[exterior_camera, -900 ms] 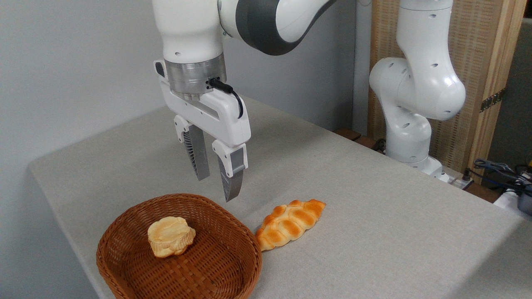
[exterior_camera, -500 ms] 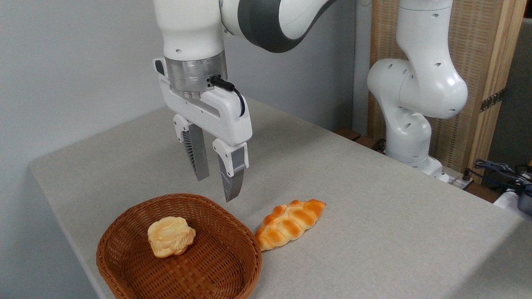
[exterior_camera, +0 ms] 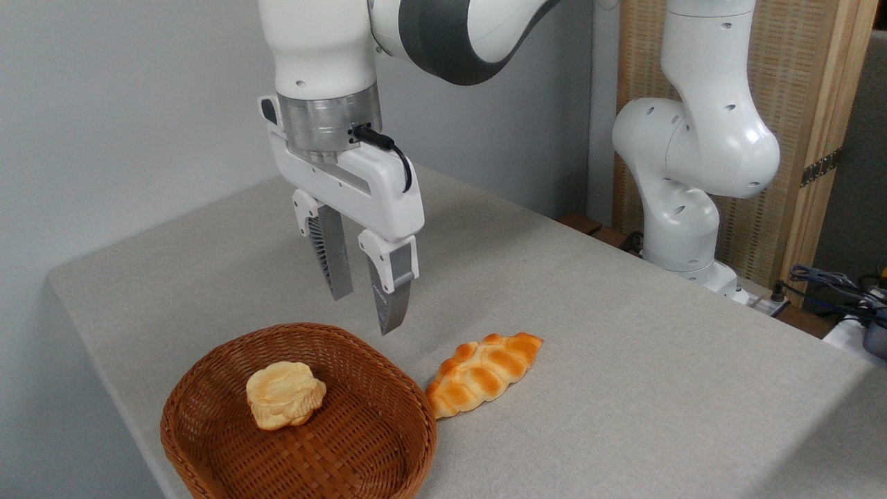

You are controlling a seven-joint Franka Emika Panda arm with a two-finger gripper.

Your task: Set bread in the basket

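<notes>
Right now the bread (exterior_camera: 483, 374) lies flat on the grey table (exterior_camera: 624, 360), outside the basket (exterior_camera: 208, 388). Its long axis runs on a slant: the nearer tapered end points down-left and sits just against the basket's thick rim, though I can't tell whether they actually touch, while the far end points up-right, away across the table. The braided, glossy top faces up.

Inside the basket, a small pale bun (exterior_camera: 285, 394) rests a little left of centre on the woven floor.

Above the basket's far rim hangs the gripper (exterior_camera: 365, 310), fingers pointing down, parted fully and holding nothing. It sits up-left of the loaf, clear of both loaf and basket.

Further right, the arm's white base (exterior_camera: 686, 208) stands at the table's edge, before a wooden panel (exterior_camera: 797, 104). I can read no writing or labels anywhere.
</notes>
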